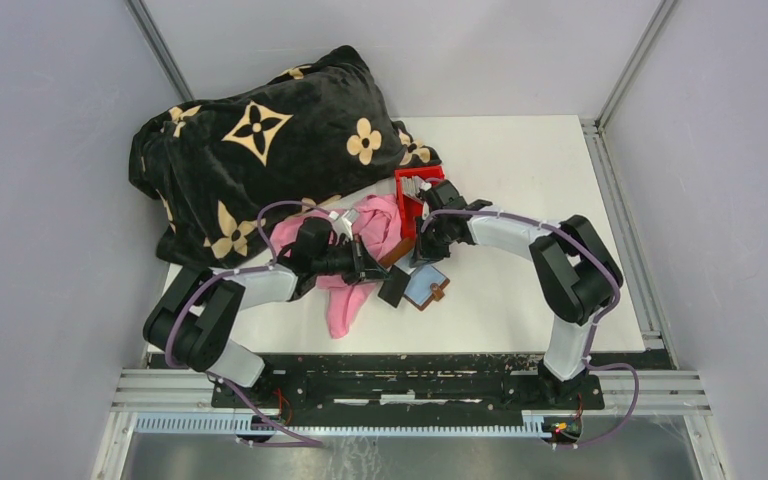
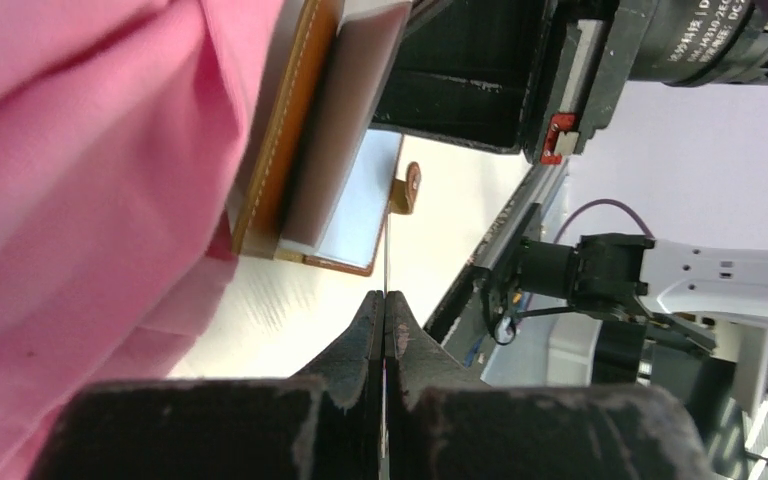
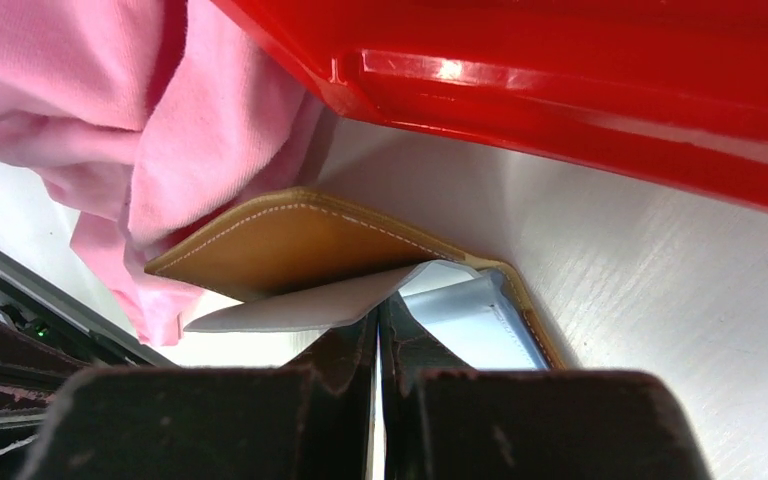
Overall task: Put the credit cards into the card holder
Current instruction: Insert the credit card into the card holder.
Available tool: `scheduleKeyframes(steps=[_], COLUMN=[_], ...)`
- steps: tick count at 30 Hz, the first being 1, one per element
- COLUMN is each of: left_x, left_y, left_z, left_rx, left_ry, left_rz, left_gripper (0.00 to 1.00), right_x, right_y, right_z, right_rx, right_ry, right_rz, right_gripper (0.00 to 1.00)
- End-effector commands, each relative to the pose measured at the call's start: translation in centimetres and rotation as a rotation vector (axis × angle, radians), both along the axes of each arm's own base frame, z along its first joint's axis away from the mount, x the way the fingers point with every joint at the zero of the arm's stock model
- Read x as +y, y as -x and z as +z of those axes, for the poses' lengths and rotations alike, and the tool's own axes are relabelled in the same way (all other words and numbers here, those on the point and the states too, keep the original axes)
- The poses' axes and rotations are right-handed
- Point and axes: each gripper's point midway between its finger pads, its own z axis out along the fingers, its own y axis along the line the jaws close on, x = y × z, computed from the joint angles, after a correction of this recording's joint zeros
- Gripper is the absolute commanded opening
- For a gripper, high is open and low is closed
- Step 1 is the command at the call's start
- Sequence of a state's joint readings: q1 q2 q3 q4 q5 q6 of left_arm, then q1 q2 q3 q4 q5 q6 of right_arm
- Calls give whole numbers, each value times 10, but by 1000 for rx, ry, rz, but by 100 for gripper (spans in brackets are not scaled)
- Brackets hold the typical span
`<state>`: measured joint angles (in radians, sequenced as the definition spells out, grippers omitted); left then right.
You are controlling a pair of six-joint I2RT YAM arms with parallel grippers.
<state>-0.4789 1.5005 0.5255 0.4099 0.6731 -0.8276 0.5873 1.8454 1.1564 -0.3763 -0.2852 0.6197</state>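
Reaching inward near the desk's middle, your left gripper (image 2: 384, 300) pinched a card (image 2: 386, 258); your right gripper (image 3: 378, 318) clamped the holder (image 3: 300, 240).

The card holder (image 1: 426, 287) is hemmed in: pink cloth (image 1: 345, 300) crowds its left, the red bin (image 1: 412, 195) stands just beyond, and the left gripper (image 1: 392, 284), pinching a card (image 2: 386, 262), and right gripper (image 1: 428, 252), clamped on the holder's pale leaf, meet over it. A black blanket (image 1: 260, 150) fills the far left. Bare table (image 1: 530, 170) lies open to the right.

One each: card holder (image 1: 426, 287), red bin (image 1: 405, 205), pink cloth (image 1: 350, 305), patterned blanket (image 1: 260, 130).
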Motion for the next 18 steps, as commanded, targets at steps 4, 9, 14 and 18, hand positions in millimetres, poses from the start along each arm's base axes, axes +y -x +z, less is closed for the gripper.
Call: scheduleKeyframes(steps=[4,9,14,18], left_x=[-2,-7,-11,-15], left_y=[-26,-42,-58,-68], left_z=[2,-1,-8,-14], left_rx=[-104,-113,-115,-116], left_ry=[-90,-119,-165,-199], left_rz=[-30,-29,-34,-43], left_gripper=[3,3,3,3], right_x=[6,3,-1,-3], right_y=[-16,-17,-17,-17], right_z=[8,5,2,2], right_rx=[-50,-47,-45,-51], right_ry=[17,45,68,82], right_rz=[23,40,47,51], right_gripper=[4,4,4,4])
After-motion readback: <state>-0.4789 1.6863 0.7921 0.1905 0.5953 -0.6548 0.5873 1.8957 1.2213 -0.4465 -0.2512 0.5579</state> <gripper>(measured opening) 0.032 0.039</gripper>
